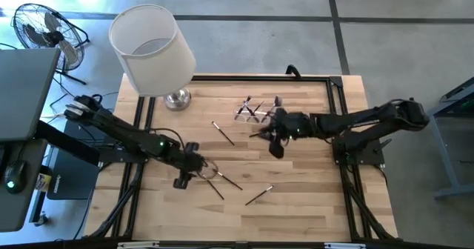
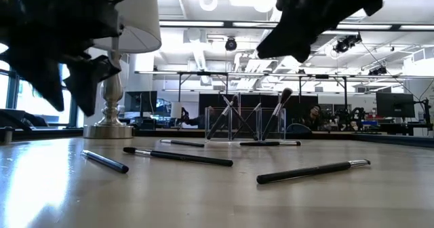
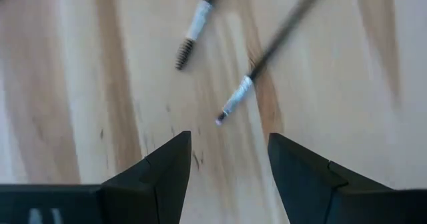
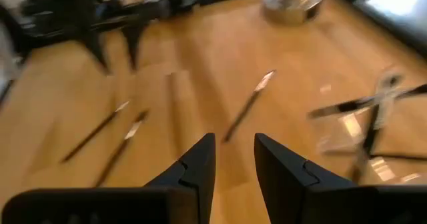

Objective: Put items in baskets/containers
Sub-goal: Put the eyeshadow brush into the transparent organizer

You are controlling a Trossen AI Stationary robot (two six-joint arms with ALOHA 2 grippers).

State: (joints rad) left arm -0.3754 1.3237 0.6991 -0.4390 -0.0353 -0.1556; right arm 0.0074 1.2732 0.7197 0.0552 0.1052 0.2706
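Brushes [image 1: 222, 133] lay scattered mid-table, several standing in the clear holder [image 1: 253, 110] at twelve o'clock, lamp [image 1: 152, 50] at ten, while the left gripper [image 1: 194, 175] and right gripper [image 1: 272, 140] hovered empty, fingers apart.

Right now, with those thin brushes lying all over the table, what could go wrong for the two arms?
The left gripper hovers with open fingers over two brushes that lie close together, so it might catch both or nudge one away. The clear holder already has brushes leaning out of it; the right gripper, empty and close beside it, could bump it. The lamp stands near the table's corner, within an arm's sweep.
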